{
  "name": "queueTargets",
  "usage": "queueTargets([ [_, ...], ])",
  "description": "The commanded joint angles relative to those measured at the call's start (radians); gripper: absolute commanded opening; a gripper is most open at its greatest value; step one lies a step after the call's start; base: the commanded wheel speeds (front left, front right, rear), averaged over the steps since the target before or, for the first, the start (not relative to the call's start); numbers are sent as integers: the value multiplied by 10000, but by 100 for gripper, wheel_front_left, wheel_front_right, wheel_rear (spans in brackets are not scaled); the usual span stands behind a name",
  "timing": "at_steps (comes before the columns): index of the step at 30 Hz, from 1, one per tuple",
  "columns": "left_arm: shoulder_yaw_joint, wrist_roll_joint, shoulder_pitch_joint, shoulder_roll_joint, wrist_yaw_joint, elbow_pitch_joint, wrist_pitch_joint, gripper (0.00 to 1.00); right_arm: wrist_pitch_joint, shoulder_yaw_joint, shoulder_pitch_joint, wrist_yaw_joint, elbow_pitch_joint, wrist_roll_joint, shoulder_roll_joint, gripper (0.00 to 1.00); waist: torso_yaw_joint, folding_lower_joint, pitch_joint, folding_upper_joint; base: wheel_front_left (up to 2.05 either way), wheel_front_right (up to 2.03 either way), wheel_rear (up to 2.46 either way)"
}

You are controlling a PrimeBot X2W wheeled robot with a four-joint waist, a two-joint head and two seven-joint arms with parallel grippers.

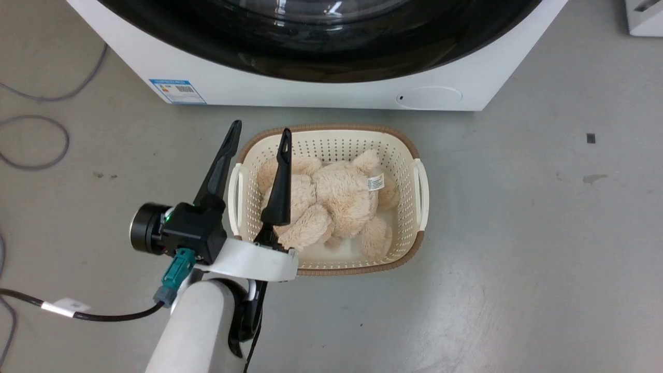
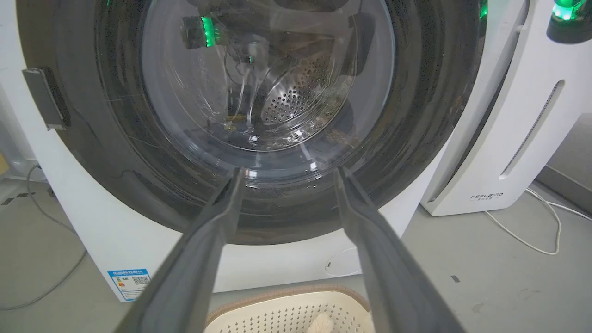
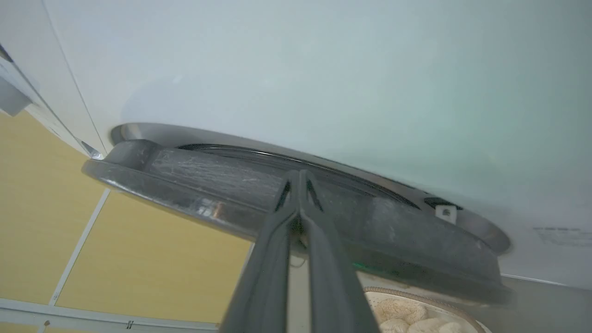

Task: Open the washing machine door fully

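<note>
Barely started imo: the big round glossy black washing machine door (image 2: pixel 416 138) sits on the front of the white front-loading washing machine (image 1: pixel 311 92), cracked at most, with the whole swing yet to do. It's upright and facing the room, and being round it has no real long axis. The right pincer (image 3: pixel 299 178) is pressed together at its rim, and the left pincer (image 1: pixel 260 128) is spread and empty.

The top edge crops the washing machine door (image 1: pixel 321 65).

Left hand (image 1: pixel 261 128) splayed, right hand (image 3: pixel 299 175) pinched tight.
</note>
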State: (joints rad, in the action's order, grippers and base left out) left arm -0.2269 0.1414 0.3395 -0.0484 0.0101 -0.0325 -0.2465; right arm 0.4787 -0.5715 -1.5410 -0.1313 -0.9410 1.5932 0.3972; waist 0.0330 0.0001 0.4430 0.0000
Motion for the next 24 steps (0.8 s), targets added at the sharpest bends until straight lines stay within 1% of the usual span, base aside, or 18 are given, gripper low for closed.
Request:
queueTargets([
  [1,-69,79,298,-18,40,26,-95,100,136,-197,-483,5,-264,318,68,0,22,-1,97,0,0,0,0],
  [4,-138,144,404,-18,58,5,-153,100,444,-527,-838,6,-512,564,48,0,43,-1,215,0,0,0,0],
  [10,-199,190,434,-18,102,19,-153,100,826,-879,-717,6,-455,355,-92,0,29,-1,252,0,0,0,0],
  [24,-317,267,476,-18,128,-95,-153,100,1295,-1208,-230,6,-124,303,-386,0,88,-1,166,0,0,0,0],
])
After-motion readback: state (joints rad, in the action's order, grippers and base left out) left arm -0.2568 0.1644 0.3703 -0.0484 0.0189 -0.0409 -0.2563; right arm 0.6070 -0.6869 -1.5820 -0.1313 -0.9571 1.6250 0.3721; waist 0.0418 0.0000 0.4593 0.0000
